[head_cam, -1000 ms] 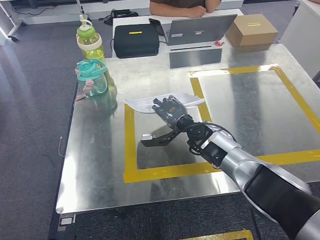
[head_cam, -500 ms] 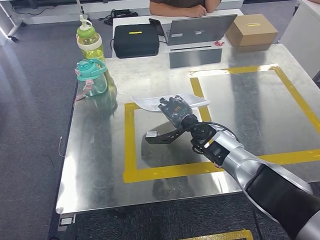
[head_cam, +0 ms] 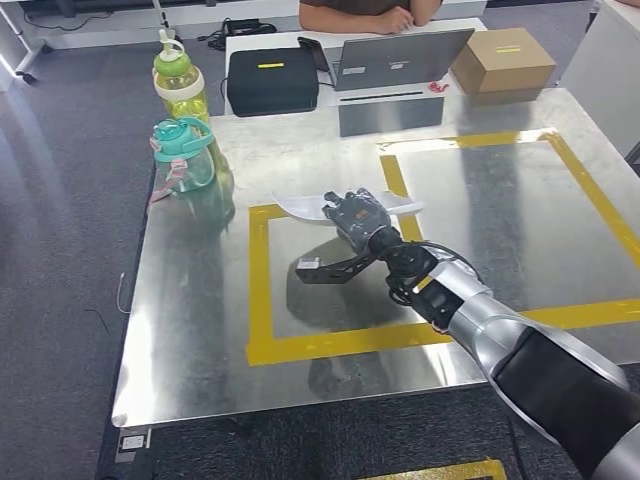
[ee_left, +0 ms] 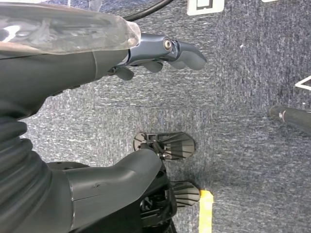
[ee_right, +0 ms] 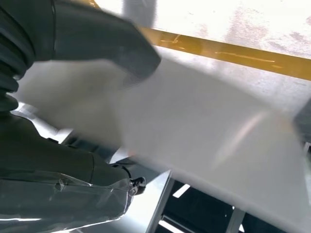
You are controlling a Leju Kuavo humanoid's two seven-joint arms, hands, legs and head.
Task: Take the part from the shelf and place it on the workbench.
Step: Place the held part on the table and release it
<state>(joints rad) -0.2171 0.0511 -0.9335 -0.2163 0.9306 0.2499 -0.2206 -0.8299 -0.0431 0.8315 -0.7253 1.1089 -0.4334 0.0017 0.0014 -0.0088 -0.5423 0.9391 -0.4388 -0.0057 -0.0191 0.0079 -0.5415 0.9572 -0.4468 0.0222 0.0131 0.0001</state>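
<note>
Nearest, the silver right arm reaches in over the metal desk, whose top is marked with yellow tape in two squares. Its right hand grasps the part, a thin white curved sheet, holding it over the far edge of the left taped square, with a dark bracket showing under the hand. Up close in the right wrist view, the thumb lies on the blurred white sheet. Meanwhile the left hand hangs over grey carpet, released, fingers apart around nothing. Farther left on the desk stand a teal bottle and a green bottle. Beyond are a black case, a laptop, a cardboard box and a seated person.
</note>
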